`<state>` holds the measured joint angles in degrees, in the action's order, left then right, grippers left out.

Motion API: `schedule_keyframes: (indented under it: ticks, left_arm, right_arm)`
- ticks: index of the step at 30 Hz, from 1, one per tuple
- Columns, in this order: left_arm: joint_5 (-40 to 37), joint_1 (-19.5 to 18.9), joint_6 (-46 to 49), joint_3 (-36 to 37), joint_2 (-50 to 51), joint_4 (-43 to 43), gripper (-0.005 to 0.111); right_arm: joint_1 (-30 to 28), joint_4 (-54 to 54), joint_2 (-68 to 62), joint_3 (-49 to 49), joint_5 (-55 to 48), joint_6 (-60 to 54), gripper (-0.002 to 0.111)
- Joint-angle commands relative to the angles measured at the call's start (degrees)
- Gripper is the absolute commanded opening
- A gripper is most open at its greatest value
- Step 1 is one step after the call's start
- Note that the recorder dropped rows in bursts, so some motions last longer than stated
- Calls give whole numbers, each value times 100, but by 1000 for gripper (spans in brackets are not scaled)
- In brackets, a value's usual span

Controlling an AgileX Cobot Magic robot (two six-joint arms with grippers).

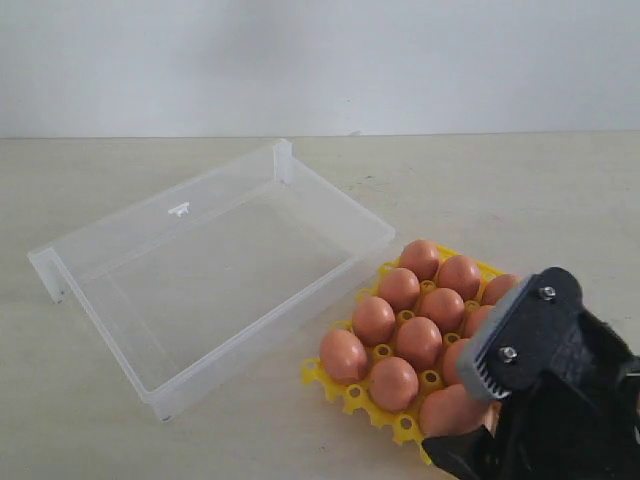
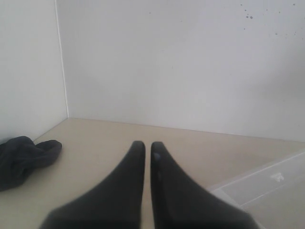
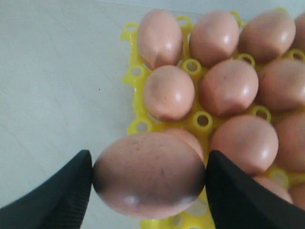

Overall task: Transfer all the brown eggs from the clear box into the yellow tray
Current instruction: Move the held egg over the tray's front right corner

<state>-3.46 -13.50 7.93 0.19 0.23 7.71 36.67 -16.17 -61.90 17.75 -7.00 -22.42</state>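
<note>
Over the near corner of the yellow tray [image 1: 352, 394], the right hand [image 3: 148, 171] grips one speckled egg [image 3: 143, 188] sideways between its two black fingers [image 3: 62, 191]; whether that egg already touches a cup is hard to tell, since the hand hides it from outside. Across the tray's other cups the brown eggs [image 1: 419, 340] sit upright. Just beside the tray, on the pale counter [image 1: 150, 440], lies the clear box [image 1: 340, 200]. Well apart from the tray, the left hand [image 2: 147, 149] hovers with its fingers pressed nearly together, grasping nothing, a dark cloth [image 2: 24, 160] on the counter near it
</note>
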Motion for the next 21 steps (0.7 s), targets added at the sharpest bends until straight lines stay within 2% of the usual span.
schedule_keyframes:
  ticks: [1, 3, 4, 6, 8, 12, 15, 17, 18, 19, 21]
  left_arm:
    - [44, 4, 14, -19, -23, -1, 4]
    - [44, 4, 14, -19, -23, -1, 4]
    - [44, 4, 14, -19, -23, -1, 4]
    - [44, 4, 14, -19, -23, -1, 4]
    - [44, 4, 14, -19, -23, -1, 4]
    - [44, 4, 14, -19, -23, -1, 4]
    - [44, 4, 14, -19, -23, -1, 4]
    - [44, 4, 14, -19, -23, -1, 4]
    - [44, 4, 14, -19, -23, -1, 4]
    - [44, 4, 14, -19, -23, -1, 4]
    - [44, 4, 14, -19, -23, -1, 4]
  right_arm:
    - [-16, 1420, -205, 372, -647, -552, 0]
    - [-16, 3534, -205, 419, -1578, -102, 0]
    - [-16, 3846, -205, 433, -1709, 253, 0]
    - [-16, 5236, -56, 456, -1775, 2328, 0]
    - [-16, 6007, 160, 563, -1817, 3978, 0]
    - [-16, 6903, 708, 776, -2326, 6061, 0]
    - [-16, 6982, 1148, 776, -2419, 6877, 0]
    - [-16, 5936, 1379, 701, -2476, 7135, 0]
    - [-16, 5572, 1391, 669, -2366, 6928, 0]
    - [-16, 4865, 1391, 524, -1956, 5980, 0]
    - [-16, 4091, 1391, 289, -1440, 4847, 0]
